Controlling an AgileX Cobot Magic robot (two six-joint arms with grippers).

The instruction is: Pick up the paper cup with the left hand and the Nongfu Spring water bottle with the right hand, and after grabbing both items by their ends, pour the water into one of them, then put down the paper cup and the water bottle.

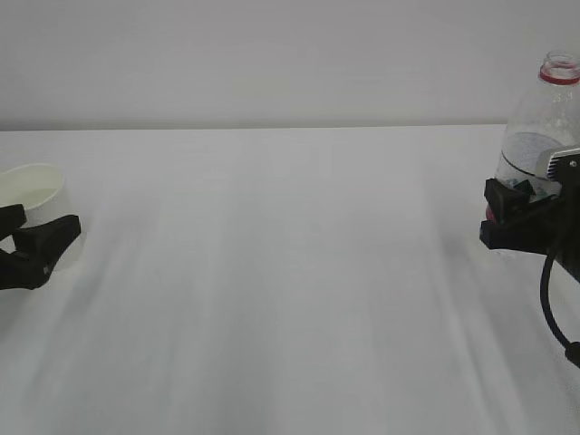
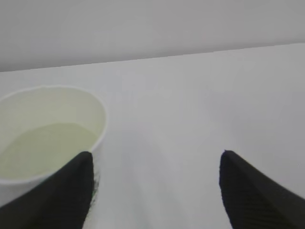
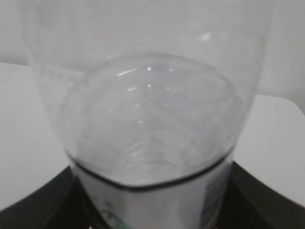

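1. We begin with our left hand (image 1: 32, 243) at the far left edge of the exterior view, low over the white table (image 1: 272, 290). Its jaws stand wide apart, and its wrist view shows bare table between the two dark fingertips (image 2: 248, 191).
2. The paper cup (image 1: 34, 192) stands upright on the table just at that hand. In the left wrist view the cup (image 2: 45, 136) sits off to the left, its rim by the left finger and outside the gap, so nothing is gripped. Whether that finger touches the cup wall we cannot tell.
3. Inside the cup lies a shallow pool of the water (image 2: 45, 148), pale against the cup's inner wall.
4. Our right hand (image 1: 521, 222) is at the far right edge, its jaws set around the lower body of the Nongfu Spring water bottle (image 1: 539, 136) and holding it upright.
5. The bottle's open mouth, with its red neck ring, reaches the top of the exterior view.
6. In the right wrist view the bottle (image 3: 147, 119) fills the picture between the black fingers (image 3: 264, 200), with water still inside above the label edge.
7. Cup and bottle stand well apart, at opposite sides of the table.
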